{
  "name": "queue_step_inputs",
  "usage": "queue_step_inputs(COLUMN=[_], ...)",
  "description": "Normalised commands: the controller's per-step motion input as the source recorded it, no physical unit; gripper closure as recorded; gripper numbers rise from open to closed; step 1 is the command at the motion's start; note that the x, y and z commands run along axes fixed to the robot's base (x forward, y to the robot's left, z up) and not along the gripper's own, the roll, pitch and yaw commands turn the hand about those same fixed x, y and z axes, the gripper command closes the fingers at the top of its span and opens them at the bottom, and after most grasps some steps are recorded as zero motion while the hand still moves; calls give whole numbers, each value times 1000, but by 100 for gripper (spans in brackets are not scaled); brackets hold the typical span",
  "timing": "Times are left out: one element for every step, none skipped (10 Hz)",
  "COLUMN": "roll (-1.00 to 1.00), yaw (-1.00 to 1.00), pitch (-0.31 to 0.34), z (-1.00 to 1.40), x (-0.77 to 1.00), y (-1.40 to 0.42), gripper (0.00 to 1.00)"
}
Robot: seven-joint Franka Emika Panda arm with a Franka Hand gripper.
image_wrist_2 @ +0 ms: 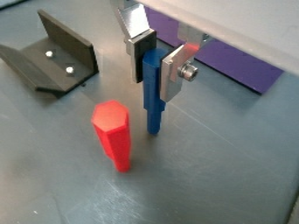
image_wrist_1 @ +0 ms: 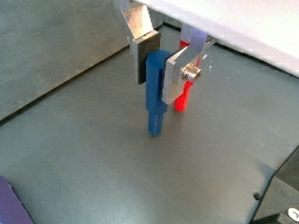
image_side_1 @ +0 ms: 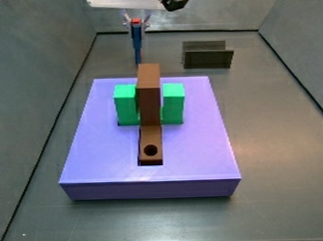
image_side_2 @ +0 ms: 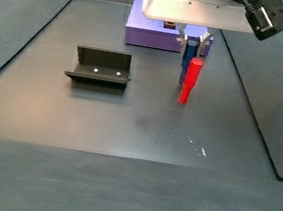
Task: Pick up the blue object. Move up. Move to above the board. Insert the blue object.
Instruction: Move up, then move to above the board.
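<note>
The blue object (image_wrist_2: 152, 105) is a thin blue peg standing upright between my gripper's (image_wrist_2: 153, 87) fingers; it also shows in a wrist view (image_wrist_1: 153, 109). The gripper is shut on its upper part, and its lower end is at or just above the grey floor. In a side view the gripper (image_side_2: 192, 40) hangs low in front of the lavender slab (image_side_2: 149, 33). In a side view the peg (image_side_1: 136, 44) stands beyond the slab's far end. The board (image_side_1: 149, 108), a brown plank with a round hole (image_side_1: 152, 151), lies along the slab (image_side_1: 99, 165).
A red hexagonal peg (image_wrist_2: 114, 131) stands upright on the floor close beside the blue one; it also shows in a side view (image_side_2: 188, 80). A green block (image_side_1: 125, 104) sits on each side of the plank. The fixture (image_side_2: 100, 68) stands on the floor apart from the slab.
</note>
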Motion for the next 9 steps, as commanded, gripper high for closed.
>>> queue_step_inputs(roll=[-4, -1, 25, 0, 0, 14, 22, 13, 15], yaw=[23, 28, 14, 0, -6, 1, 4, 3, 5], pitch=[19, 41, 6, 0, 8, 14, 9, 60, 96], z=[803, 687, 222, 1400, 1400, 1400, 1400, 1400, 679], x=[-37, -68, -11, 0, -6, -55, -10, 60, 44], y=[12, 12, 7, 0, 0, 3, 6, 5, 3], gripper=[100, 100, 100, 100, 100, 100, 100, 100, 100])
